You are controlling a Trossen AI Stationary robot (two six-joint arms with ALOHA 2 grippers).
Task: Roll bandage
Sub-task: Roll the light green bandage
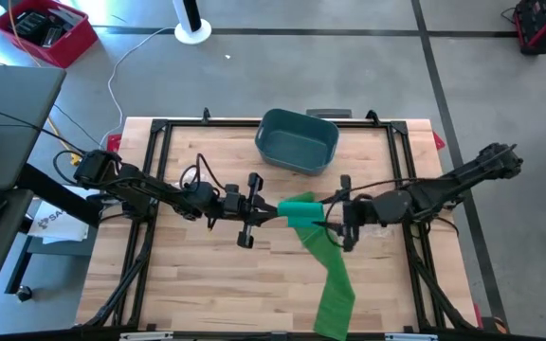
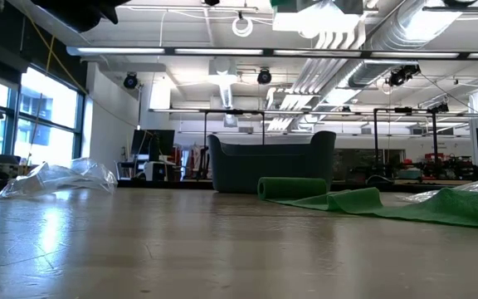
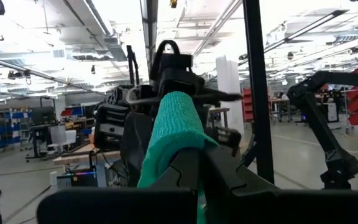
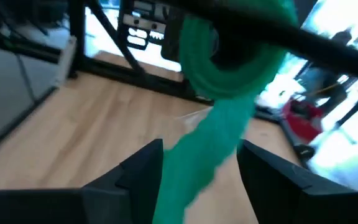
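Green bandage [image 1: 303, 210] sits near the centre of the wooden table [image 1: 197, 284], its rolled end lying below a separate teal roll lifted between the two arms while the loose tail trails off toward five o'clock and over the near edge. The left gripper [image 1: 278, 210] comes in from nine o'clock and is clenched on the teal roll, likely so the roll has a fixed core to wind around. The right gripper [image 1: 328, 225] faces it from three o'clock with its fingers spread, the teal strip passing between them; I judge it is there to guide or feed the tail. A grey-blue bin [image 1: 297, 140] stands at twelve o'clock, well apart. Crumpled clear plastic [image 2: 56, 177] lies toward the table's left side. Nothing seems to block the winding.
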